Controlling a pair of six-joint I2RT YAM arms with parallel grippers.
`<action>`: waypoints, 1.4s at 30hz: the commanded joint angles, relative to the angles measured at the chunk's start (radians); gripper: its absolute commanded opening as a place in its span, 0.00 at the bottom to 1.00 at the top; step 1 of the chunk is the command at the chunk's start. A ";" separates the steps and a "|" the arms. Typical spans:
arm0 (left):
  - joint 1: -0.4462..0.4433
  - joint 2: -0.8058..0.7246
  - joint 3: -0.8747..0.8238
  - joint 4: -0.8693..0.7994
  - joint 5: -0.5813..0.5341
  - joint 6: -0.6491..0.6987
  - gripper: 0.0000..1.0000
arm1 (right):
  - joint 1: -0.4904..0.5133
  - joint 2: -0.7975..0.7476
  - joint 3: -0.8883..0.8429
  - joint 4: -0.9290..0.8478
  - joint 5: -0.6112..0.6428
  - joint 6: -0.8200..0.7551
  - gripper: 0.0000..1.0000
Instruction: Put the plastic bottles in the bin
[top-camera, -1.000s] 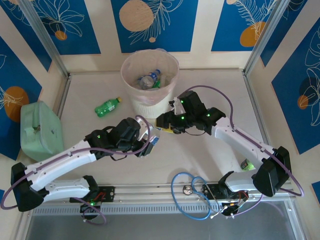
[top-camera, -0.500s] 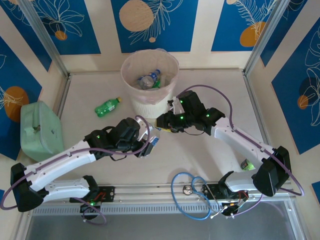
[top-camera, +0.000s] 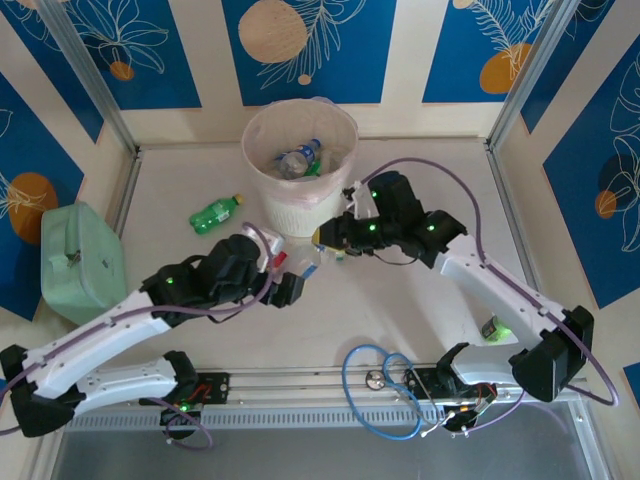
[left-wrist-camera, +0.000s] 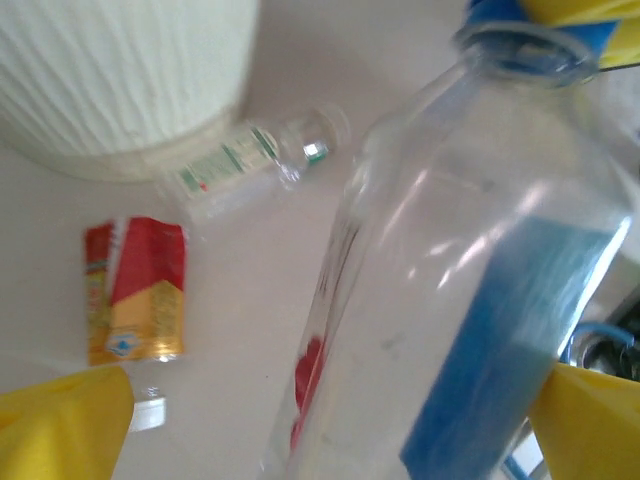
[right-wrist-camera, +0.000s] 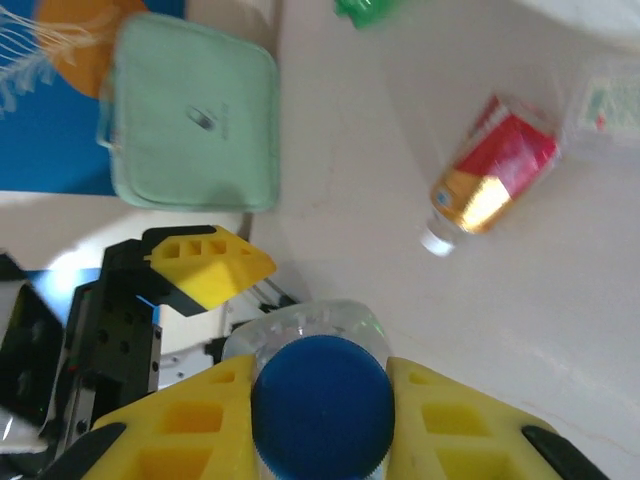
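A clear bottle with a blue cap and label hangs between the two arms. My right gripper is shut on its blue cap. My left gripper stands open around the bottle's body, its yellow fingers wide apart, and a gap shows at the left finger. In the top view the bottle sits just in front of the bin, which holds several bottles. On the table lie a red-labelled bottle, a small clear bottle by the bin's base and a green bottle.
A mint-green case rests at the left wall. A small green item lies near the right arm's base. A blue cable loop sits at the near edge. Metal frame posts stand at both back corners.
My left gripper has let go of the clear bottle and drawn back left. My right gripper, shut on the cap, has shifted slightly toward the bin.
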 joint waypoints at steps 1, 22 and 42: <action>0.090 -0.053 0.104 -0.137 -0.216 -0.075 1.00 | -0.030 -0.044 0.119 -0.041 -0.005 -0.050 0.25; 0.711 0.181 0.163 -0.150 0.096 -0.080 0.91 | -0.244 0.373 0.677 0.060 0.151 -0.006 0.32; 0.944 0.627 0.327 0.014 0.151 -0.063 0.99 | -0.234 0.078 0.383 -0.052 0.190 -0.074 0.79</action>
